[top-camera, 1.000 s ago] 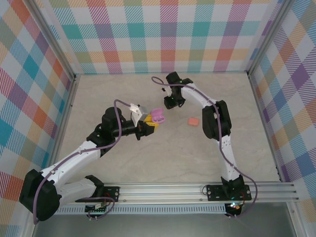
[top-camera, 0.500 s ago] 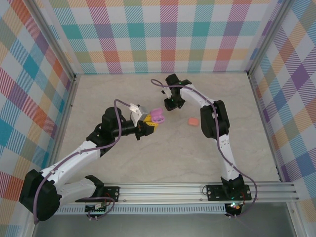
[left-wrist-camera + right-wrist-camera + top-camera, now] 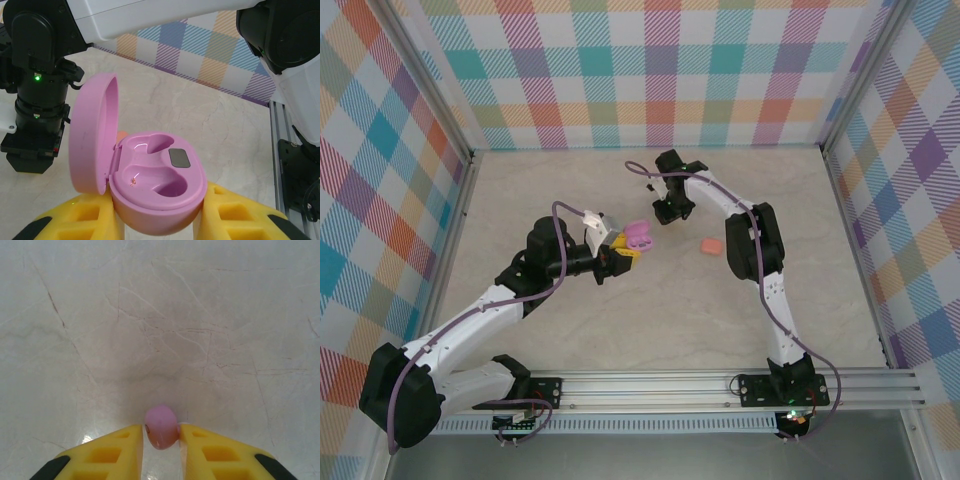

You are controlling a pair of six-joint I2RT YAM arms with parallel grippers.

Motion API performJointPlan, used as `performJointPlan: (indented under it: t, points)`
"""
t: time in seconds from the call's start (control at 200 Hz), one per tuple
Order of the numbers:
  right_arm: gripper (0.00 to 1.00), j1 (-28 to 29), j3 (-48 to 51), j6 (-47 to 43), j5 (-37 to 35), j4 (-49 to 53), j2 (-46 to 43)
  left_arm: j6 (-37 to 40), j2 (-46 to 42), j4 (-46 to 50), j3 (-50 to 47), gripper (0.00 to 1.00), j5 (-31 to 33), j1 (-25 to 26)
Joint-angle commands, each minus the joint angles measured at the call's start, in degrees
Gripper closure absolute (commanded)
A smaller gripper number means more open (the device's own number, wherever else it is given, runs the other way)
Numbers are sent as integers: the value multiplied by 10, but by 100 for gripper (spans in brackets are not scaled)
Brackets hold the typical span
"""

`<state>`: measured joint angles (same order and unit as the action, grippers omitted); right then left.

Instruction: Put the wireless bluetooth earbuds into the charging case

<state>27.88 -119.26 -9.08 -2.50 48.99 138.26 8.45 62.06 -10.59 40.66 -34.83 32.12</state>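
Pink open case [image 3: 160,175] clamped in left tool [image 3: 159,222]; right tool [image 3: 161,439] straddles half-hidden earbud [image 3: 161,425].

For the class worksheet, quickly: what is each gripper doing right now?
Left gripper: closed on the open, rounded pink plastic charging case.
Right gripper: partly open around a tiny rounded pink earbud.

Two grippers were counted: one left gripper [image 3: 160,222] and one right gripper [image 3: 161,442]. There were two cases. One pink case [image 3: 155,185], open, sat between the left gripper's fingers and had two wells [image 3: 171,188]. One salmon case [image 3: 711,245] lay near the right gripper, apart from it. One earbud [image 3: 161,426], pink, sat between the right gripper's fingers.
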Motion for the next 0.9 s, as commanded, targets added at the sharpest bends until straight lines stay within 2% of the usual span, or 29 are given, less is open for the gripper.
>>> performJointPlan:
  t: [0.0, 0.445, 0.635, 0.895]
  points:
    - [76, 2, -10, -3, 20, 21, 2, 6, -4, 0, 20, 86, -2, -5]
    - [78, -22, 87, 57, 115, -23, -118, 6, -10, 3, 22, 86, -7, -5]
    - [79, -34, 165, 77, 161, -49, -202, 4, -11, 2, 24, 86, -13, -5]
    - [79, -39, 247, 95, 208, -29, -326, 4, -19, 5, 24, 86, -14, -5]
